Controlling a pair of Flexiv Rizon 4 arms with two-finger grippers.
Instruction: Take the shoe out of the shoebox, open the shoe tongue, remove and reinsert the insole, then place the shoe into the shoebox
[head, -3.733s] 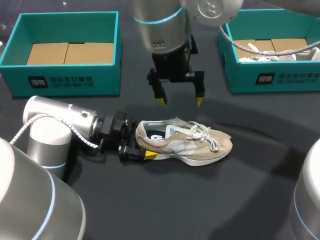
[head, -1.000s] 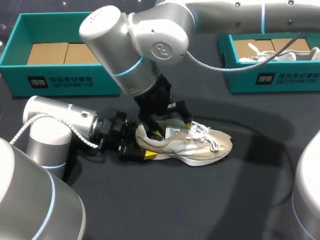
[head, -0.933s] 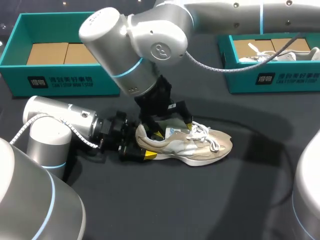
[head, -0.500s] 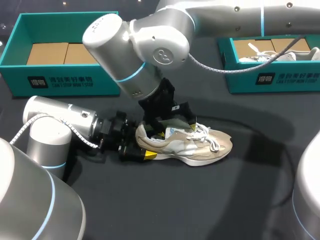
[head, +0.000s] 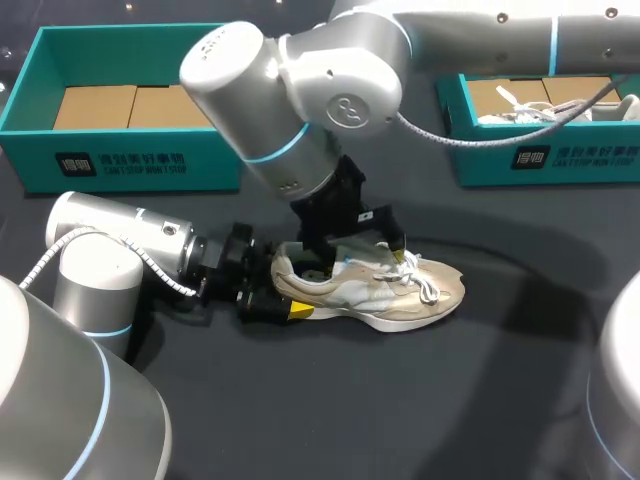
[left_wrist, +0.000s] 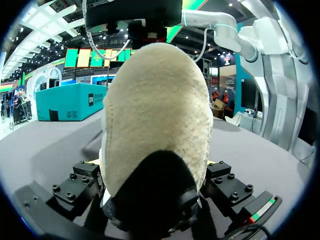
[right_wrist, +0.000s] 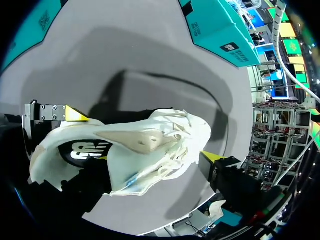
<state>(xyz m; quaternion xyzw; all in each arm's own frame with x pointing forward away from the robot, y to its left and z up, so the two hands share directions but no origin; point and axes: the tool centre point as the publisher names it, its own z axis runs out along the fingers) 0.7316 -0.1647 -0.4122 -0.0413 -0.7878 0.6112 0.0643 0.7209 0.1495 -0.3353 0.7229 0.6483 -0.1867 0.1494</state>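
Note:
A beige sneaker (head: 400, 290) with white laces lies on its sole in the middle of the dark table. My left gripper (head: 285, 290) lies low at the shoe's heel (left_wrist: 155, 115), with a finger pressed against each side of it. My right arm reaches in past the middle, and its gripper (head: 360, 262) stands open over the shoe. One of its fingers is down in the shoe's opening above the printed insole (right_wrist: 85, 149). The other yellow tip (right_wrist: 212, 156) is out by the laces. The tongue (right_wrist: 135, 141) stands between them.
An open teal shoebox (head: 130, 160) with cardboard inside sits at the back left. A second teal shoebox (head: 540, 155) at the back right holds another pale shoe (head: 530, 112). My right arm's big elbow hangs over the table's middle.
My right gripper has come down almost straight from above the shoe to astride the tongue. The left gripper and the shoe have stayed put.

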